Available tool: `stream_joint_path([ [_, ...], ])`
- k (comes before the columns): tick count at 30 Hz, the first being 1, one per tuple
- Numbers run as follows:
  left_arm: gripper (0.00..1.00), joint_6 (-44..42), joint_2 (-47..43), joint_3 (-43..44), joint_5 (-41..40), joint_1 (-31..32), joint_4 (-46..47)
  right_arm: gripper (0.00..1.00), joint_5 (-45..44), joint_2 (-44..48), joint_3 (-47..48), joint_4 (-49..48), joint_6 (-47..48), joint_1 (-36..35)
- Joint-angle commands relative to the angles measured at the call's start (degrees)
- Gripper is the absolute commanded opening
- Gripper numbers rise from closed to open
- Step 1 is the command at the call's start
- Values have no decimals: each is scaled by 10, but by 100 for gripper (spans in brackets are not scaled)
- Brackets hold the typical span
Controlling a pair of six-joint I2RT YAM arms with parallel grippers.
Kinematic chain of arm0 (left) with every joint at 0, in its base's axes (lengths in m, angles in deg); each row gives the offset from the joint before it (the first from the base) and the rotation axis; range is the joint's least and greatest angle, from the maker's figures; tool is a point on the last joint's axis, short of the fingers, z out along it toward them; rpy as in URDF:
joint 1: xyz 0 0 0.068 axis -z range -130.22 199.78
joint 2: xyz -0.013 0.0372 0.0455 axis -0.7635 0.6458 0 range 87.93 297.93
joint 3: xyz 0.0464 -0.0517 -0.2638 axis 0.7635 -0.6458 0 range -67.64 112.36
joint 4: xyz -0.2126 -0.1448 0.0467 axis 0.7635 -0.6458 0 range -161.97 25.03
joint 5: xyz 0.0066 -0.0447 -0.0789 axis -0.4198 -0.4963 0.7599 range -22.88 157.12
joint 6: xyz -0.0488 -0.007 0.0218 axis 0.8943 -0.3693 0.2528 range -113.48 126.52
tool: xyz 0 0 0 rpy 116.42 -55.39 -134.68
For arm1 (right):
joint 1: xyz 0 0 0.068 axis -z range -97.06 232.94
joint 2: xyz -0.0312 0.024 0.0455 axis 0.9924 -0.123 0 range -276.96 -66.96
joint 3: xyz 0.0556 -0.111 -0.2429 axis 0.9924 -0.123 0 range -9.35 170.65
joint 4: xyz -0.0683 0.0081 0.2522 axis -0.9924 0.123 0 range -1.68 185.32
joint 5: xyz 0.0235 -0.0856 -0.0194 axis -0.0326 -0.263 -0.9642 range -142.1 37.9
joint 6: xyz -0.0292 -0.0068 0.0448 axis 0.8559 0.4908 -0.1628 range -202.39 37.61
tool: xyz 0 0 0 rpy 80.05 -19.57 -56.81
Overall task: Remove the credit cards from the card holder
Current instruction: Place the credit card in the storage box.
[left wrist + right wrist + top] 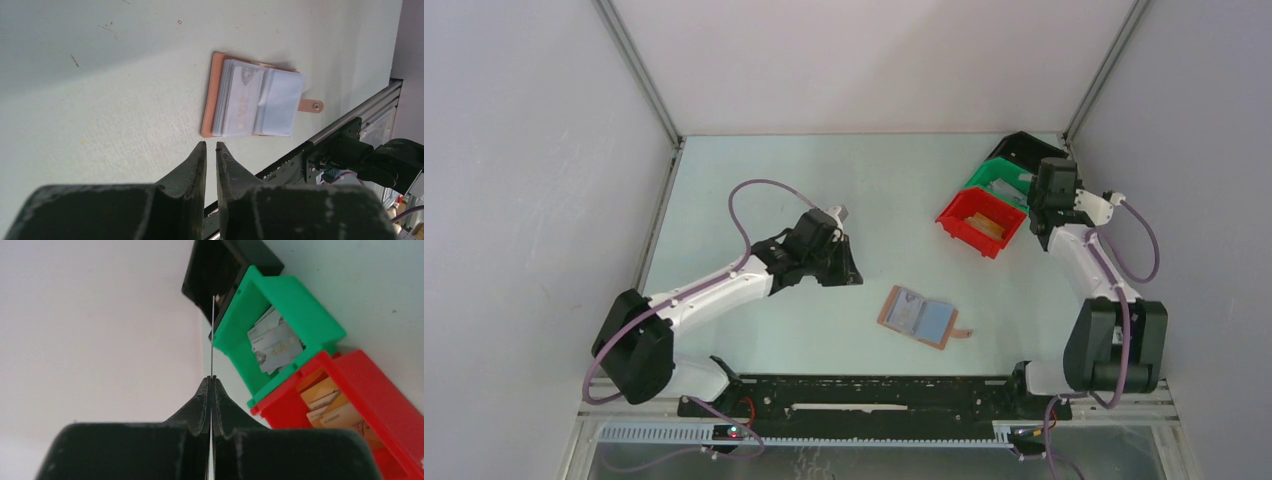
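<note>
Near the middle of the top view, the left gripper (851, 273) hangs over the table (754, 190). Its jaws are parted only by a narrow slit and hold nothing. Just right of it, at lower centre, the holder (921, 316) lies open and flat, with its tab (964, 333) pointing lower right.

The left wrist view shows pale sleeves fanned across the holder, and a sleeved card (241, 102) shows through the left one. I cannot tell whether more lie beneath.

That card is probably light, stiff and slick. The holder looks soft and light, so it would likely slide or lift along with the card. The best hold is a pinch on the card's edge at the sleeve mouth, with the other arm pinning the holder down.

At upper right, the red bin (979, 222) holds tan cards (325, 400) and the green bin (999, 185) holds grey cards (277, 342). The black bin (1024, 150) sits behind them. Above them the right gripper (212, 379) is clamped tight on a thin card (213, 330) seen edge-on, so its colour cannot be told.
</note>
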Motion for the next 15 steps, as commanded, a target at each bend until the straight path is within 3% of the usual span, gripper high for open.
stream_joint_path([
  [1,17,-4,-20,-6,-15,-7,1,0,-9,-54,26,5,-92,22],
  [15,17,-10,-6,17,-24,-15,-24,0,41,-192,99,-31,-144,29],
])
